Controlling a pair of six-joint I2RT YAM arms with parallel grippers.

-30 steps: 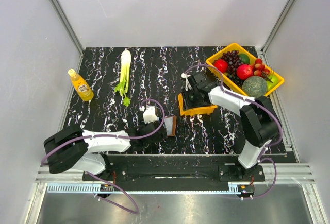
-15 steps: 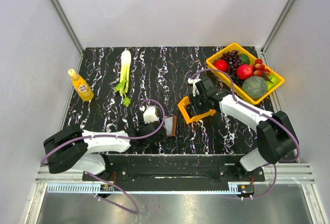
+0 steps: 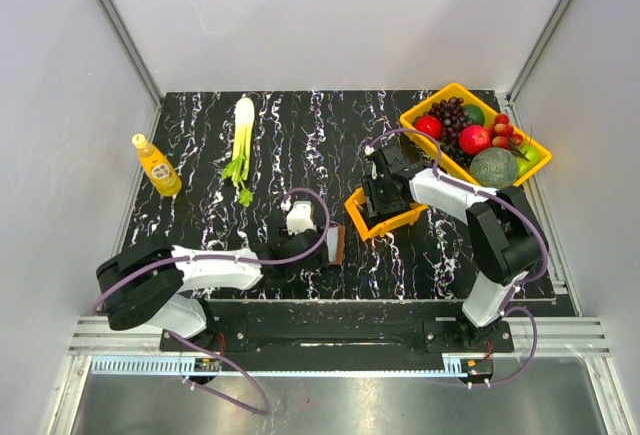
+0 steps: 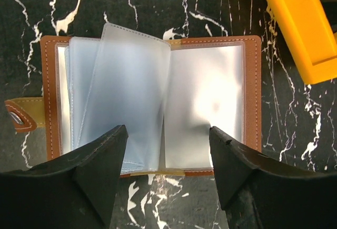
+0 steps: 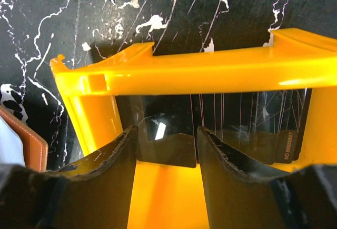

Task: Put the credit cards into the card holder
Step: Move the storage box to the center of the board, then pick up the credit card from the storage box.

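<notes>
The card holder [image 4: 152, 97] is a brown leather wallet lying open on the black marble table, its clear plastic sleeves showing; it also shows in the top view [image 3: 337, 245]. My left gripper [image 4: 168, 130] is open, with a finger on either side of the wallet's near edge. My right gripper [image 5: 167, 134] is open, its fingers down inside the small orange bin [image 5: 189, 71]. Dark glossy credit cards [image 5: 168, 147] lie in the bin; the edge of one lies between my fingers, and another [image 5: 274, 134] with printed digits lies to the right.
A yellow tray of fruit [image 3: 520, 170] stands at the back right. A celery stalk [image 3: 241, 130] and a yellow bottle [image 3: 156, 165] are at the back left. The small orange bin [image 3: 383, 217] sits just right of the wallet. Metal frame walls surround the table.
The right gripper has shifted over the orange bin, which turned and slid a little. The left gripper has moved slightly right, closer to the wallet.
</notes>
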